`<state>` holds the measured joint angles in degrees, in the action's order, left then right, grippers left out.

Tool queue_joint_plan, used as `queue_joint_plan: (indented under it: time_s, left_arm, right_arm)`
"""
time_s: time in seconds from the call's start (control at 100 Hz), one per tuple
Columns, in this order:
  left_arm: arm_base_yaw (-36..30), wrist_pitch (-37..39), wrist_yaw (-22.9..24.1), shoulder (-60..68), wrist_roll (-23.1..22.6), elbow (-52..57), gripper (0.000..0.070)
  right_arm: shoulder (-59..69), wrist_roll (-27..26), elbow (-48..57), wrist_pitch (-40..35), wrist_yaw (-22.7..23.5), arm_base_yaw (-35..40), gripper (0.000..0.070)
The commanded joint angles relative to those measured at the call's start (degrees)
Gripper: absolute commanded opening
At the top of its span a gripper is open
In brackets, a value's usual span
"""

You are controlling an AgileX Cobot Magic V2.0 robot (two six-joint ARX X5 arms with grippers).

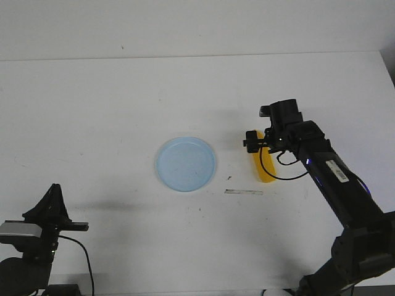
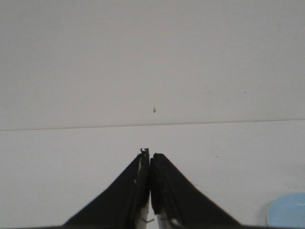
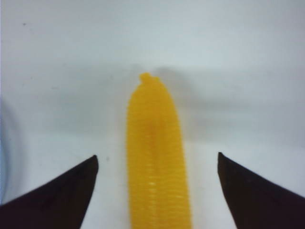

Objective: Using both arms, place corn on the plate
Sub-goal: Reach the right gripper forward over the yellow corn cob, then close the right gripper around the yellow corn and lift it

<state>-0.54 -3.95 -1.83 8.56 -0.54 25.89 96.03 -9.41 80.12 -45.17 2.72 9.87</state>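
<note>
- my right gripper (image 3: 157,191) is spread wide, the corn (image 3: 155,157) lying lengthwise below my fingers (image 3: 57,191), touching neither.
- risk: the cob is rounded, so if i close off-centre it may squirt out or roll along the table (image 1: 123,92).
- risk: it tapers toward the tip beyond my jaws; a bite too near that end may let it pivot and droop.
- my left gripper (image 2: 150,167) is clenched on nothing, parked well away from the corn.
- the plate (image 1: 185,164) sits bare, off to one side of my right jaws, near but apart from the cob.
- a thin strip (image 1: 243,192) lies on the white, matte tabletop; a plain pale wall (image 1: 185,24) stands behind.
</note>
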Motion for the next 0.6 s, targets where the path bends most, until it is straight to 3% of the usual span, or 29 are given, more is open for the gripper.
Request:
queue_joint_plan:
  time_s: [0.0,0.28,0.51,0.59]
  left_arm:
    - [0.04,0.61,-0.02,-0.11,-0.5,0.13,0.0001]
    - [0.04,0.63,-0.02,-0.11,-0.5,0.13,0.0001]
    - [0.04,0.63,-0.02,-0.11,-0.5,0.13,0.0001]
    - [0.04,0.61,-0.04,-0.13,-0.5,0.13,0.0001]
  right_arm:
    - [2.54,0.94,0.96,-0.61,-0.39,0.81,0.0597]
    - [6.84,1.79,0.87,-1.66,-5.35,2.82,0.0596]
    - [8.46,1.81,0.81,-2.45,-4.17,2.82,0.0593]
    - [9.09,1.75,0.79,-2.73,-4.17,2.82,0.0547]
